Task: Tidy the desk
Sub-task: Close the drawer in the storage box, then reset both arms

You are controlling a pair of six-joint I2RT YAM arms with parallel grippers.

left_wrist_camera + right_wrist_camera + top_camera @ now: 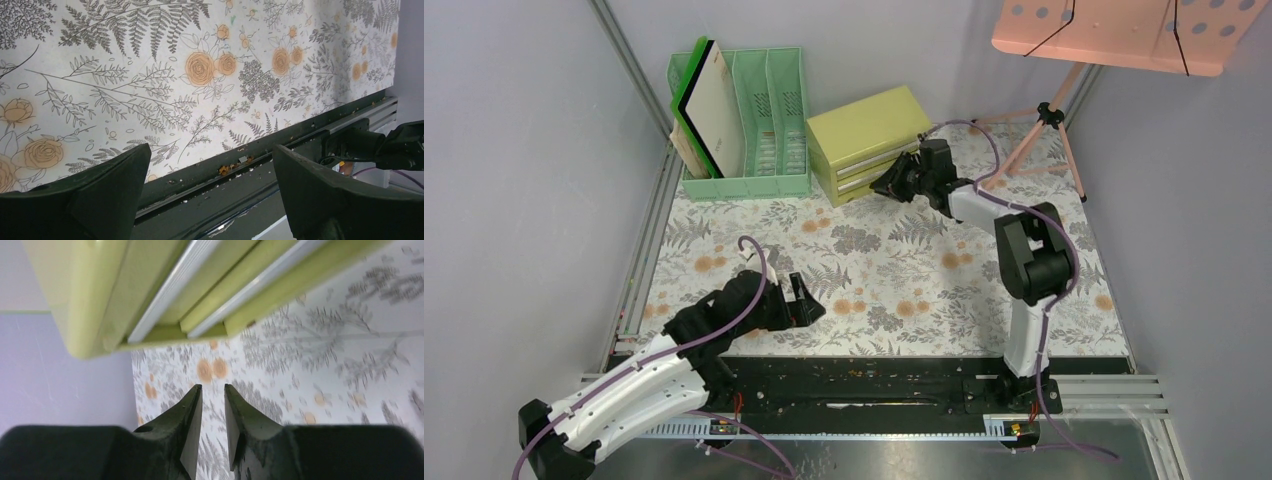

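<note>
The desk (904,265) is a flat top with a pale covering of grey ferns and orange flowers; it also shows in the left wrist view (150,75) and the right wrist view (330,345). My left gripper (809,300) is open and empty, low over the desk's near left edge (211,160). My right gripper (882,186) is at the back, just in front of the yellow-green drawer chest (869,130). Its jaws (213,387) stand a narrow gap apart with nothing between them, just below the chest's drawer fronts (165,315), which sit flush.
A green file organizer (769,110) with a few flat folders stands at the back left beside the chest. A pink music stand (1114,35) on a tripod is at the back right. A black rail (240,185) with crumbs runs along the desk's near edge.
</note>
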